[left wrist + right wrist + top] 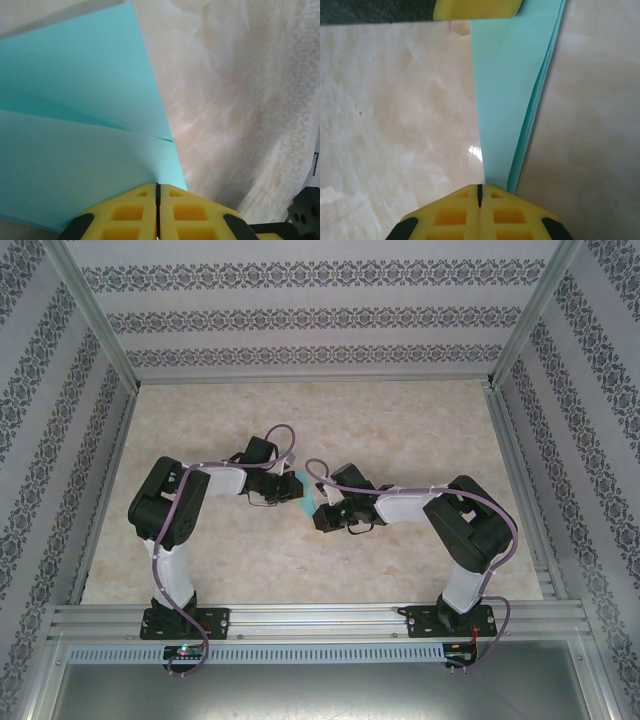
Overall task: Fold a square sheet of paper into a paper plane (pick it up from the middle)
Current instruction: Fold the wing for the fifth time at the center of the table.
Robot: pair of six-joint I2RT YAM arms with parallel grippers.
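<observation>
**Inspector:** Surroundings?

**Assistant:** A marble-patterned table [400,420], papered walls [300,320] on three sides, and an aluminium rail [320,618] at the near edge.

**Inspector:** Tools and workpiece?

**Assistant:** The left gripper [157,186] is over the paper plane [505,100] at its wide end. The right gripper [480,187] pinches the narrow tip. The plane spans between them, mid-table.

We find the paper plane [297,486] mid-table, between the two end effectors.
On the table [420,430], the left end effector [283,487] sits just left of it and slightly farther back. The right end effector [322,512] sits just right of it and nearer. Only the right one has one end of the paper between its fingers. The left arm base [185,620] and right arm base [450,618] stand well apart at the near edge.
</observation>
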